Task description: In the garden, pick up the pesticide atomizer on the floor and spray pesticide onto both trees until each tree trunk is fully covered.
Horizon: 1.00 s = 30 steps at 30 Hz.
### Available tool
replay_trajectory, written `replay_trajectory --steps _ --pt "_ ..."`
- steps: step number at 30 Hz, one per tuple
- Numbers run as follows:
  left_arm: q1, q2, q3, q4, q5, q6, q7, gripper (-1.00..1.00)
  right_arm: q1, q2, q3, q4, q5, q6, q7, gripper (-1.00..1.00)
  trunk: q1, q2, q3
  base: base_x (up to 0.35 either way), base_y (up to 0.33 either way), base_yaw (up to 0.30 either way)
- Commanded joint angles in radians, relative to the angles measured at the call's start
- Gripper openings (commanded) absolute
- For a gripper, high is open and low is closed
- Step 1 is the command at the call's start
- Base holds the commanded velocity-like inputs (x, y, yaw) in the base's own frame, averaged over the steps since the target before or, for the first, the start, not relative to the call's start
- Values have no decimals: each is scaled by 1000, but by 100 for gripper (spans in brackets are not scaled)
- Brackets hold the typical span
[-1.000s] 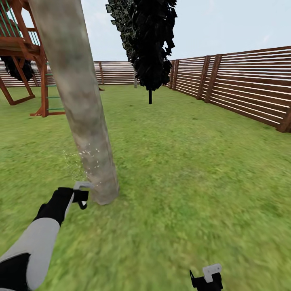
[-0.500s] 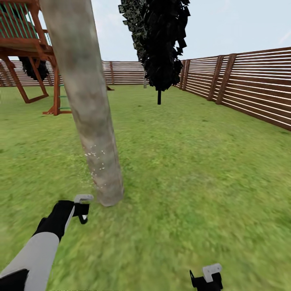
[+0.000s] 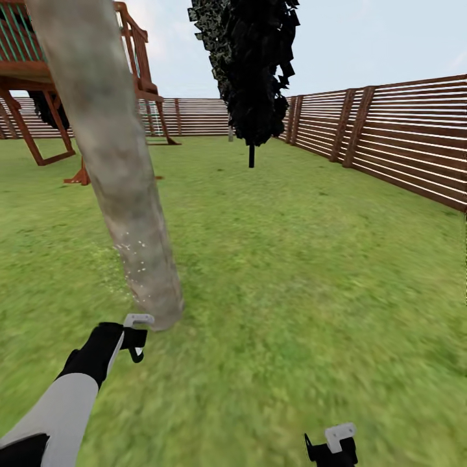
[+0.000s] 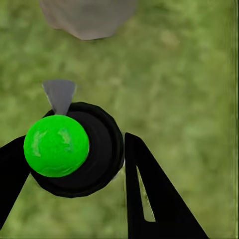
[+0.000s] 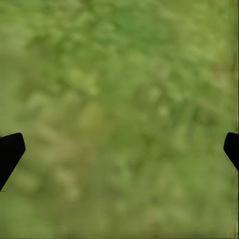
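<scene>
At trunk base: left gripper [image 3: 134,337] sits low, just beside the foot of the tree trunk [image 3: 117,175], on the lawn [image 3: 292,272].
Held object: pesticide atomizer [image 4: 74,149], a dark round bottle with a bright green cap here, clamped between the left fingers [image 4: 149,199]; its grey nozzle points toward the trunk foot [image 4: 87,17].
Reason for hold: the nozzle faces the bark at close range, so spray likely lands on the trunk rather than the grass.
Spray evidence: pale specks dot the lower trunk and the air just beside it.
Left arm pose: extended forward and down, forearm angled toward the trunk, wrist near ground level.
Right gripper [image 3: 332,447]: parked low; fingers [image 5: 10,152] spread wide, holding nothing, over grass.
Surroundings: wooden slat fence [image 3: 402,143], black cone tree [image 3: 253,71], wooden play structure [image 3: 39,71].
Coverage judgement: upper trunk appears unspeckled; work probably remains.
</scene>
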<state>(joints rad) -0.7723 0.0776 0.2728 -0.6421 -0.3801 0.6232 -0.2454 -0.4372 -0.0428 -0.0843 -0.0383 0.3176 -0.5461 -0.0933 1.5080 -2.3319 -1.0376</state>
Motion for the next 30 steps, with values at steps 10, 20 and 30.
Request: replay_trajectory --steps 10,20,30 --pt "1 4 0 -4 -2 1 0 -100 0 1 0 0 0 0 0 100 0 0 0 8 -277 229" --pt "1 3 1 -7 1 -6 1 -100 0 1 0 0 0 0 1 100 0 0 0 26 -276 47" --pt "1 6 6 -7 -3 -11 9 -100 0 1 0 0 0 0 0 100 0 0 0 0 -277 197"
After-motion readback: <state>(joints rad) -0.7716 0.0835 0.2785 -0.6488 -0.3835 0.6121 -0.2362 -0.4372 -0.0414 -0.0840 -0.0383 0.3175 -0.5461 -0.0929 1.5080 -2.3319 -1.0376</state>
